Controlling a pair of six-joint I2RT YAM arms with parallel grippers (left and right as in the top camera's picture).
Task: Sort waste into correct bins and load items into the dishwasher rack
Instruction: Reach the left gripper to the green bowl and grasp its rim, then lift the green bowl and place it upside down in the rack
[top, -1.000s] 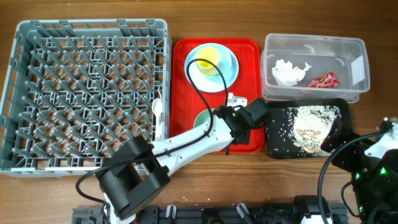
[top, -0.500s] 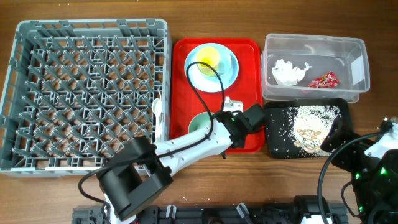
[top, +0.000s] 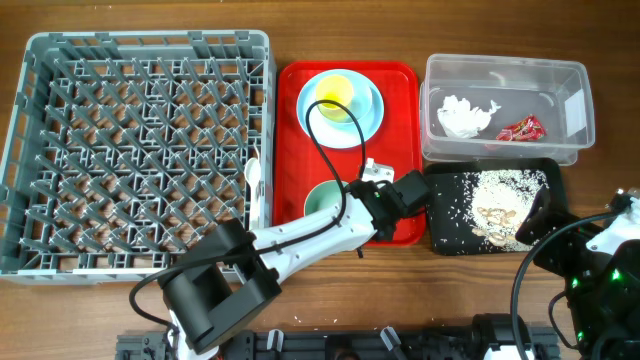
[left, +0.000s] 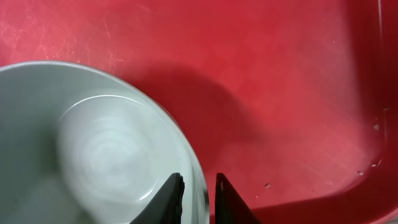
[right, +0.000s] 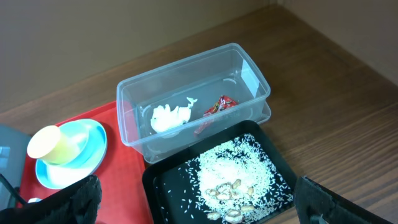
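The pale blue-green bowl stands on the red serving tray. My left gripper straddles its right rim, one finger inside and one outside, slightly open with small gaps to the rim. The light blue plate carries the yellow cup. The clear tub holds the white napkin and red wrapper. Rice scraps lie in the black tray. My right gripper hangs open above that tray.
The grey dishwasher rack fills the left side, and a white spoon rests at its right edge. Bare wooden table lies along the front and to the right of the bins.
The left gripper has shifted slightly toward the front of the tray and its jaws have parted a little around the bowl's rim. The bowl and the right arm have not moved.
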